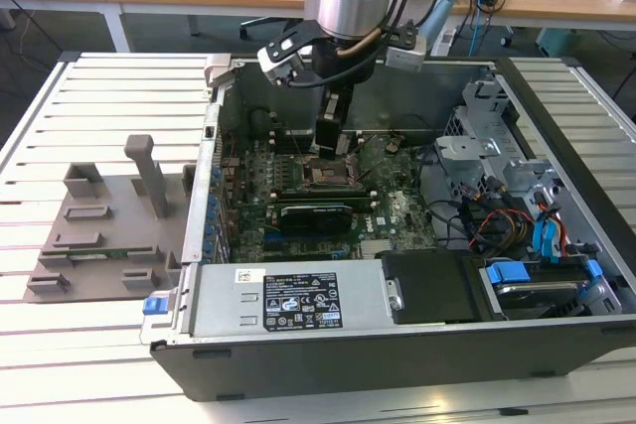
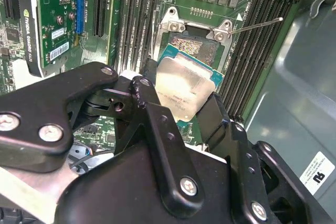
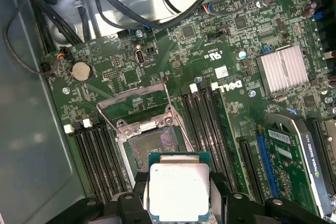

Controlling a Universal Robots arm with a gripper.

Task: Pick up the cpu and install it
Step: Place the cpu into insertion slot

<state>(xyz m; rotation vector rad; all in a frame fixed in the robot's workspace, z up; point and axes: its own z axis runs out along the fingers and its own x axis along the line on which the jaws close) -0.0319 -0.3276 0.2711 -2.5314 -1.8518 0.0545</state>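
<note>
I'm holding cpu (image 3: 178, 188) clamped in gripper (image 3: 178, 196), hovering over open socket (image 1: 333, 176); exterior view: card (image 1: 316, 213) sitting at socket's 6 o'clock.

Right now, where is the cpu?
In the first wrist view the cpu is gripped in the hand, over the open socket on the motherboard, between the two banks of memory slots.

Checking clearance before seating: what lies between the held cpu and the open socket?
Nothing: in both wrist views the stretch from the cpu, clamped in the gripper, to the socket is bare.
</note>
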